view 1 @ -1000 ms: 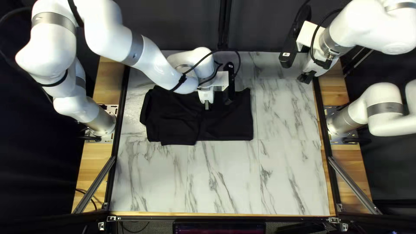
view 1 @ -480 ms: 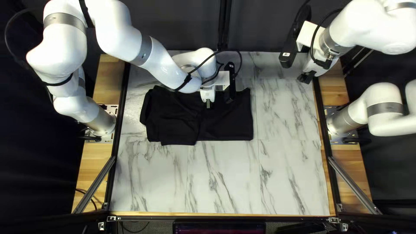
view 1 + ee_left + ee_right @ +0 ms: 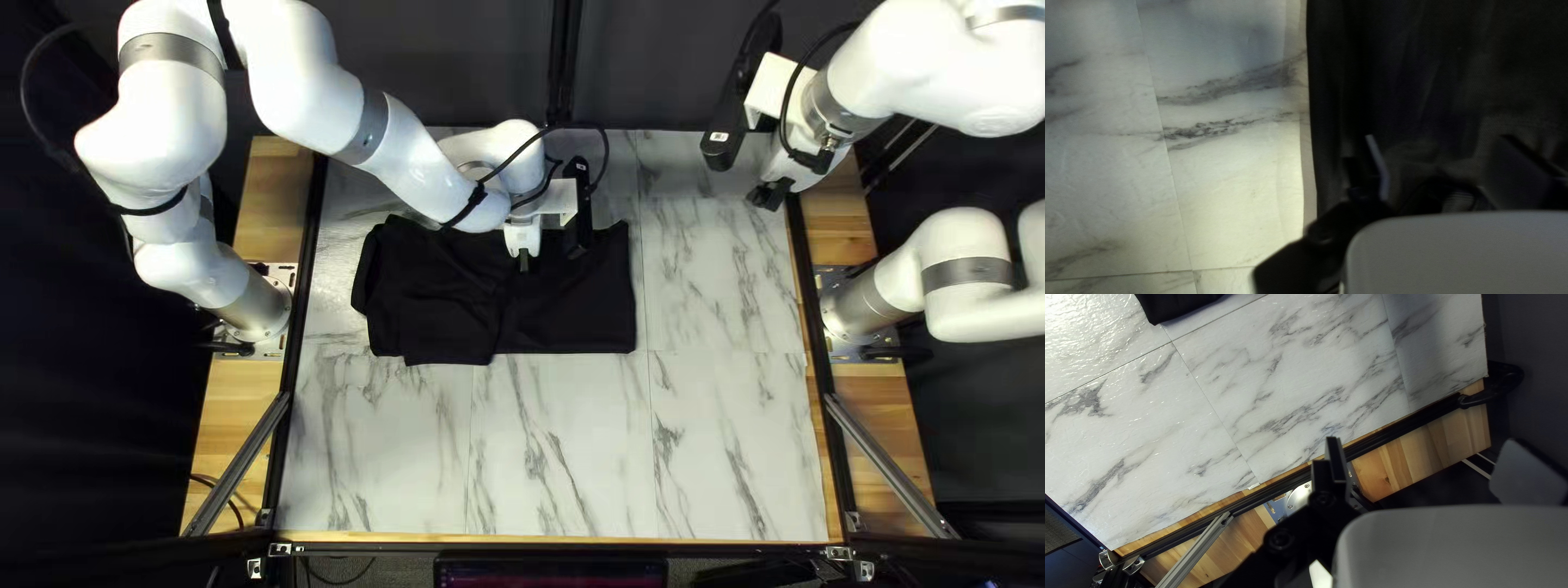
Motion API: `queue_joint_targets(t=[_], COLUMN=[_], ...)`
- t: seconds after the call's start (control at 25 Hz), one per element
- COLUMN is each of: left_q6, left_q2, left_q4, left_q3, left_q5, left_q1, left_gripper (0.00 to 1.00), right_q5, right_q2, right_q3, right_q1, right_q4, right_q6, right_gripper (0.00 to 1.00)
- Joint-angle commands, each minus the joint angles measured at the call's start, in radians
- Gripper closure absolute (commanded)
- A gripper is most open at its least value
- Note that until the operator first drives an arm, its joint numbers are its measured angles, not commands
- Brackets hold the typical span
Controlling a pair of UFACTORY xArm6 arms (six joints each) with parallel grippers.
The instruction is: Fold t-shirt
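Black T-shirt (image 3: 572, 316) lies in a wide folded shape, with left gripper (image 3: 524, 262) over it

The T-shirt is on the far half of the marble-patterned table (image 3: 555, 446), somewhat to the left in the top left view; there its surface has more layers and soft wrinkles, and the near edge makes a small step, while the other side looks flatter. The left gripper is above the far part of the cloth, its two fingers (image 3: 1378, 169) spread apart; if they touch the fabric, I cannot tell. The right gripper (image 3: 771, 196) is well apart from the T-shirt, near the table's right edge, with fingers also spread and nothing held
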Motion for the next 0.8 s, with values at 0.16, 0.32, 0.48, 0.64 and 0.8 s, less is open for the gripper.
queue_joint_targets(t=[0.16, 0.32, 0.48, 0.64, 0.8], left_q6=[-0.008, -0.040, -0.078, -0.109, -0.128], left_q2=[-0.021, -0.074, -0.129, -0.174, -0.214], left_q4=[0.003, 0.027, 0.052, 0.083, 0.108], left_q3=[0.012, 0.039, 0.073, 0.097, 0.130], left_q5=[0.005, 0.015, 0.021, 0.036, 0.043], left_q1=[-0.006, -0.015, -0.030, -0.033, -0.021], left_gripper=[1.00, 1.00, 1.00, 1.00, 1.00], right_q5=[0.000, 0.000, 0.000, 0.000, 0.000], right_q2=[0.000, 0.000, 0.000, 0.000, 0.000], right_q3=[0.000, 0.000, 0.000, 0.000, 0.000], right_q1=[0.000, 0.000, 0.000, 0.000, 0.000], right_q4=[0.000, 0.000, 0.000, 0.000, 0.000], right_q6=[0.000, 0.000, 0.000, 0.000, 0.000], right_gripper=[0.00, 0.00, 0.00, 0.00, 0.00])
